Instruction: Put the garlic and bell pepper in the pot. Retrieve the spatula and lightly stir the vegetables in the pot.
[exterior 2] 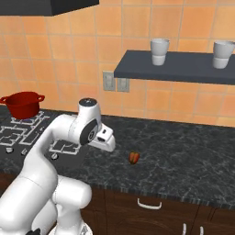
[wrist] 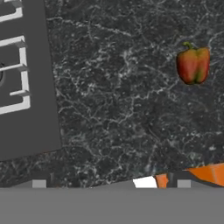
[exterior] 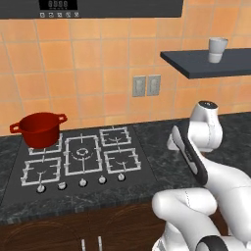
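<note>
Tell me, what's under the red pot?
The pot sits on the stove's back left burner, resting on its white grate. The burner itself is hidden beneath the pot. From these angles you cannot see inside the pot.

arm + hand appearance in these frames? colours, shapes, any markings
Glossy white rounded shell links on the arm, with dark grey-black bands at the joints and a dark cap on the upper joint. The hand is a white blocky body with a small dark patch. No cables or markings visible.
</note>
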Controlling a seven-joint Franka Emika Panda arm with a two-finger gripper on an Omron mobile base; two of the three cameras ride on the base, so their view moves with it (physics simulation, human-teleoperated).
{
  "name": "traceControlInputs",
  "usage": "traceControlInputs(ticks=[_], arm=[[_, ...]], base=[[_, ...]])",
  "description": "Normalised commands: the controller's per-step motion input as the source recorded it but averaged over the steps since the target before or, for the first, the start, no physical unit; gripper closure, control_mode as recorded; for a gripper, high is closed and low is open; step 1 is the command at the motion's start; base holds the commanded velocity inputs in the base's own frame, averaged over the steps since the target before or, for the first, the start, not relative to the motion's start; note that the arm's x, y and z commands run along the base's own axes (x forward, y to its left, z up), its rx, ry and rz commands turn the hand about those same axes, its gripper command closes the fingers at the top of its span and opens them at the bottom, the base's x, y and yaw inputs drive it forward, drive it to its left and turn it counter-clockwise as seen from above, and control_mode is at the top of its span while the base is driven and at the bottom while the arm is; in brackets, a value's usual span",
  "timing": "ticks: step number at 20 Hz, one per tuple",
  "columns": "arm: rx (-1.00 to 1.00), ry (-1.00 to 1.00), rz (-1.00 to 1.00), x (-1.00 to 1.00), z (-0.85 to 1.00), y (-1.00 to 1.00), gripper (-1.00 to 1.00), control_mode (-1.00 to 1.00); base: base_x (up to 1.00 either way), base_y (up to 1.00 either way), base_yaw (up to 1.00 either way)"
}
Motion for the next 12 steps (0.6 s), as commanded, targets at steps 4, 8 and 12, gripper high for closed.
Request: traceControlInputs(ticks=[4, 8, 12], arm=[[0.05, 0.01, -0.05, 0.00, 0.00, -0.89, -1.00, -1.00], [0.08, 0.03, -0.04, 0.01, 0.00, -0.94, -1.00, -1.00], [0.04, 0.08, 0.00, 0.39, -0.11, -0.41, -1.00, -1.00]], base=[[0.00, 0.00, 0.00], [0.00, 0.00, 0.00], [0.00, 0.00, 0.00]])
